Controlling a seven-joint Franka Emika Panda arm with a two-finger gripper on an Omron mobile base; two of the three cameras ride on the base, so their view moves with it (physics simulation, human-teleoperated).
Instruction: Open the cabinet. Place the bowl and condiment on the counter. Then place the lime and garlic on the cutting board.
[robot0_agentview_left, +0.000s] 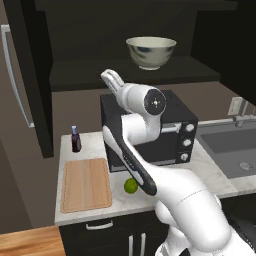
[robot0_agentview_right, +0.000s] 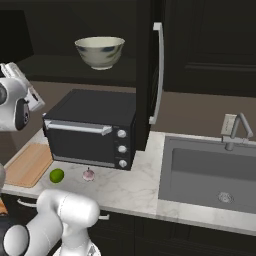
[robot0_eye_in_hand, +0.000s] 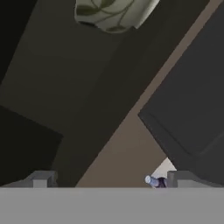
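I see the bowl (robot0_agentview_left: 150, 52), wide, cream-white with faint blue markings, sitting on the cabinet (robot0_agentview_left: 135, 72) shelf near its front edge, doors open. I judge it rigid, fairly heavy, glazed and slippery, breakable if dropped; I would pinch its rim wall, one finger inside, one outside. My gripper (robot0_agentview_left: 112, 79) hangs below and left of the bowl, jaws spread wide, holding nothing. The condiment (robot0_agentview_left: 76, 139) stands at the counter (robot0_agentview_left: 210, 170) back left corner, beyond the cutting board (robot0_agentview_left: 86, 184).
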